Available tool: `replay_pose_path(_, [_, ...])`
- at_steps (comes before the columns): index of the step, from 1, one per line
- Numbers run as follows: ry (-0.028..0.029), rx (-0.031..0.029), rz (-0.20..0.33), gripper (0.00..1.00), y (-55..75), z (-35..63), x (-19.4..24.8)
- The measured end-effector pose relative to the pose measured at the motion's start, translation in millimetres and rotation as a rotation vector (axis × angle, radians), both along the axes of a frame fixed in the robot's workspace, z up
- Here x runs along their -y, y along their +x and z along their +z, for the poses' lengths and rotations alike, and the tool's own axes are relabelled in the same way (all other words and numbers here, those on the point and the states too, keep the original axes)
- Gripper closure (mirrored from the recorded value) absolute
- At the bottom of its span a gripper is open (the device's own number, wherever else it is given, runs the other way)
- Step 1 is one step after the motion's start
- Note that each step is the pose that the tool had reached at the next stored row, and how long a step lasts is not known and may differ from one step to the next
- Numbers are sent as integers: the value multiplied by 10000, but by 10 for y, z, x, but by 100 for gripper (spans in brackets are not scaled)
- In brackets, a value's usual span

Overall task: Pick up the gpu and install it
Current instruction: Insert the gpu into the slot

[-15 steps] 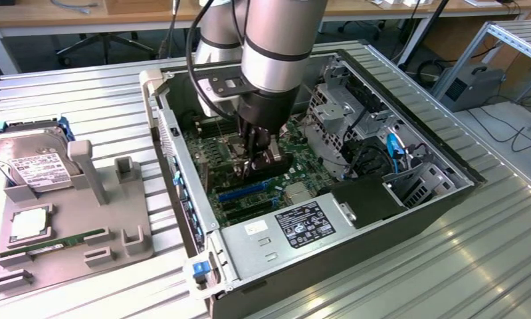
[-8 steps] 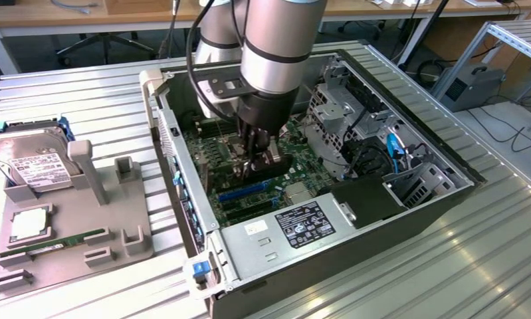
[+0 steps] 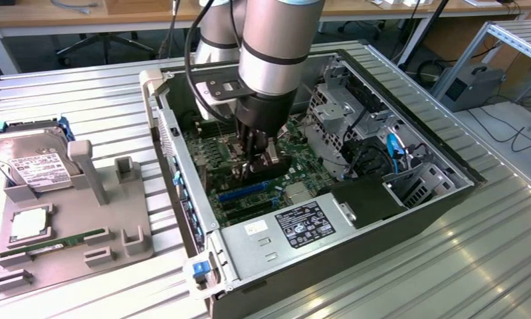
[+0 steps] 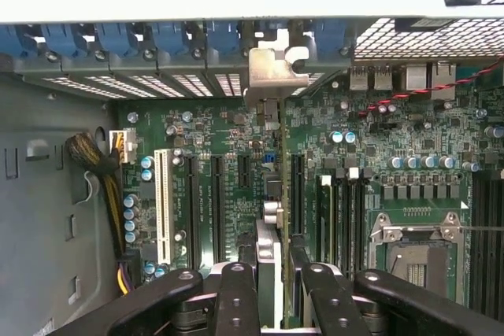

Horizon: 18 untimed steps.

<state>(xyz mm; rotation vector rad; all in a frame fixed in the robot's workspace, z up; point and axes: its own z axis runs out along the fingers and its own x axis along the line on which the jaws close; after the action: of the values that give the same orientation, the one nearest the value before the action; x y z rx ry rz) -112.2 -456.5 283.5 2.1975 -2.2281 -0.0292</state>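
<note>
**A:** What do you see under everything?

**B:** You see a ribbed metal counter (image 3: 478, 252). An open computer case (image 3: 424, 206) lies on it in the middle of the exterior view. At the lower left of that view sits a grey holder (image 3: 114, 249) with a hard drive (image 3: 30, 163) and a memory stick (image 3: 57, 244) on it. Desks and chairs stand along the top edge.

**A:** Where is the gpu?

**B:** The gpu (image 4: 277, 218) stands on its edge over the green board (image 4: 394, 147), right in the middle of the case. Its silver bracket (image 4: 276, 72) touches the case's back wall, by the blue clips (image 4: 118, 37).

**A:** And the fingers?

**B:** The gripper (image 4: 276, 289) is down inside the case. Its black fingers (image 4: 236, 297) are closed tight on the card from both sides.

**A:** Is there room to move?

**B:** Not much. Case walls stand close on both sides, and a drive cage (image 3: 336, 113) crowds the exterior view's right.
</note>
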Motion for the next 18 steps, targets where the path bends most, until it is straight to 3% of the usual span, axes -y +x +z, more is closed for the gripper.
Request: replay_pose_path(18, [-40,2,-9,73,-91,-69,-19])
